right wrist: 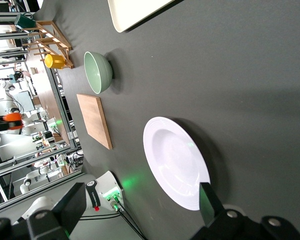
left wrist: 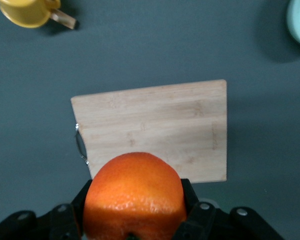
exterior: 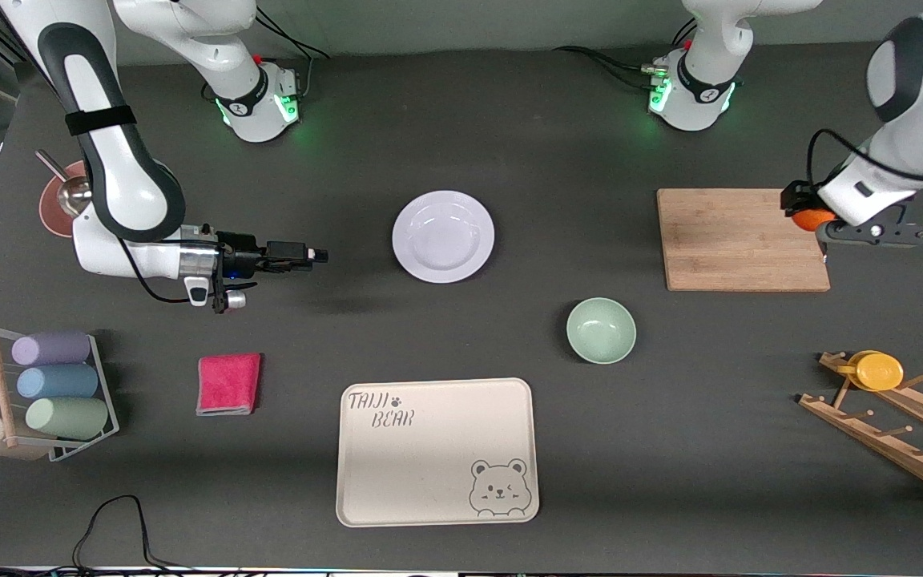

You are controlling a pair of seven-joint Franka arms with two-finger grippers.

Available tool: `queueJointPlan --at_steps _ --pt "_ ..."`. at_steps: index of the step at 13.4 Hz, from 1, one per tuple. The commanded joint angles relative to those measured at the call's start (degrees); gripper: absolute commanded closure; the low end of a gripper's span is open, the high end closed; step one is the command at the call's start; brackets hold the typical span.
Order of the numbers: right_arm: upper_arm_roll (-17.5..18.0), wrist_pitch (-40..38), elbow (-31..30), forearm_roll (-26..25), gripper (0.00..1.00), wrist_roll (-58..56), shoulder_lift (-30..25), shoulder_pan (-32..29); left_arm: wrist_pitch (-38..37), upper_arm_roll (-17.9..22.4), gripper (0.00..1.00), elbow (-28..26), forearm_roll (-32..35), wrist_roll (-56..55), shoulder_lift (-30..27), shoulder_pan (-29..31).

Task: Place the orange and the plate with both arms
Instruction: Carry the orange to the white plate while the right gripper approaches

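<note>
My left gripper [exterior: 808,215] is shut on the orange [exterior: 814,219] and holds it up over the wooden cutting board's [exterior: 742,239] edge at the left arm's end. In the left wrist view the orange [left wrist: 135,195] fills the space between the black fingers, with the board [left wrist: 155,127] below. The white plate [exterior: 443,236] lies on the table's middle. My right gripper [exterior: 319,256] is open and empty, held well above the table and slanting down, pointing at the plate from the right arm's end, apart from it. The right wrist view shows the plate [right wrist: 175,167] beyond my open fingers [right wrist: 207,200].
A pale green bowl [exterior: 601,329] and a beige bear tray [exterior: 437,451] lie nearer the front camera than the plate. A yellow cup [exterior: 878,370] sits on a wooden rack. A pink cloth [exterior: 228,384], a cup rack [exterior: 53,385] and a red dish with ladle [exterior: 57,204] are at the right arm's end.
</note>
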Motion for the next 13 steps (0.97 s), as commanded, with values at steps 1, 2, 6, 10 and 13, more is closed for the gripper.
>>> queueJointPlan --at_steps 1,2,6,10,13 --pt "0.0 -0.8 0.0 3.2 0.0 -3.9 0.8 -0.4 -10.5 -0.7 1.0 13.2 -1.1 -0.7 4.8 -0.7" --pt "0.0 -0.8 0.0 4.2 0.0 -4.0 1.2 -0.1 -13.0 -0.9 1.0 16.6 -1.8 -0.9 6.2 -0.9" --pt "0.0 -3.1 0.0 8.2 0.0 -4.4 3.8 -0.2 -14.7 -5.4 1.0 22.6 -4.1 -6.8 9.8 -1.5" --pt "0.0 -3.9 0.0 8.3 0.0 -4.3 3.8 -0.4 -14.8 -16.8 1.0 28.9 -4.1 -22.9 15.8 -1.9" --pt "0.0 -5.1 0.0 8.3 0.0 -5.6 4.6 -0.7 -13.8 -22.2 1.0 34.4 -3.9 -38.8 23.7 -7.4"
